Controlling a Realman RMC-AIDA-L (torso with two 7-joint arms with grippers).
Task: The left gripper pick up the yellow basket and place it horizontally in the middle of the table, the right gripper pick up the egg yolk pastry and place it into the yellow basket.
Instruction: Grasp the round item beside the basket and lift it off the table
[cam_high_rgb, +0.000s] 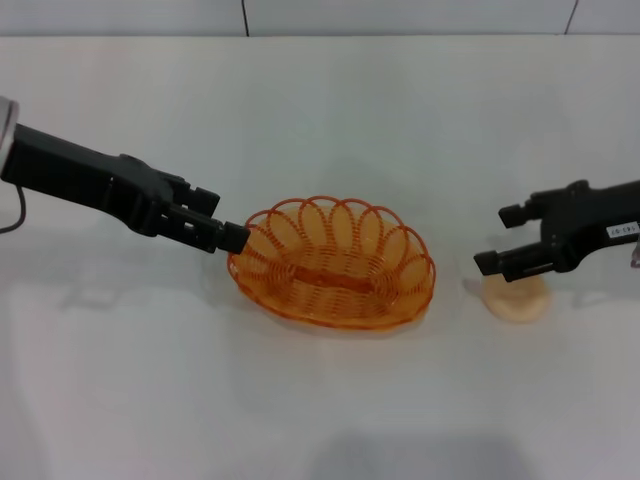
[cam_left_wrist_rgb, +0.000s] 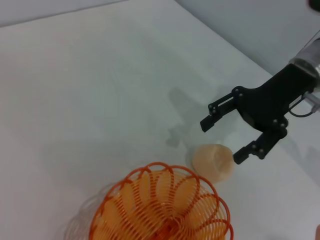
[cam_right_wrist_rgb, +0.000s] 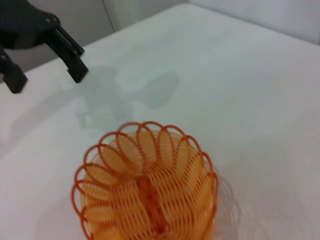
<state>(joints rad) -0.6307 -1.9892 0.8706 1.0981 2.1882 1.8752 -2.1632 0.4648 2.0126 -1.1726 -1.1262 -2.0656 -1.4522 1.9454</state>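
i see the yellow basket (cam_high_rgb: 333, 264) sitting upright on the white table (cam_high_rgb: 330, 120), lying lengthwise across the middle of it, and its bowl holds nothing. my left gripper (cam_high_rgb: 222, 230) is at the basket's left end, fingertips right by the looped rim; from the head view i cannot tell whether they touch it. in the right wrist view that same gripper (cam_right_wrist_rgb: 47, 77) shows with its jaws released, a clear gap between the two fingers and nothing in them, a little away from the basket (cam_right_wrist_rgb: 146, 189).

the egg yolk pastry (cam_high_rgb: 517, 296) rests on the table to the right of the basket, apart from it. my right gripper (cam_high_rgb: 503, 238) hangs just over the pastry, jaws spread wide and gripping nothing. the left wrist view shows it (cam_left_wrist_rgb: 223, 141) best: one finger (cam_left_wrist_rgb: 216, 115) reaches out above the table beyond the pastry (cam_left_wrist_rgb: 213, 160), the other (cam_left_wrist_rgb: 250, 150) comes down just beside the bun's edge. there the pastry lies close to the basket's rim (cam_left_wrist_rgb: 161, 206) but not touching it
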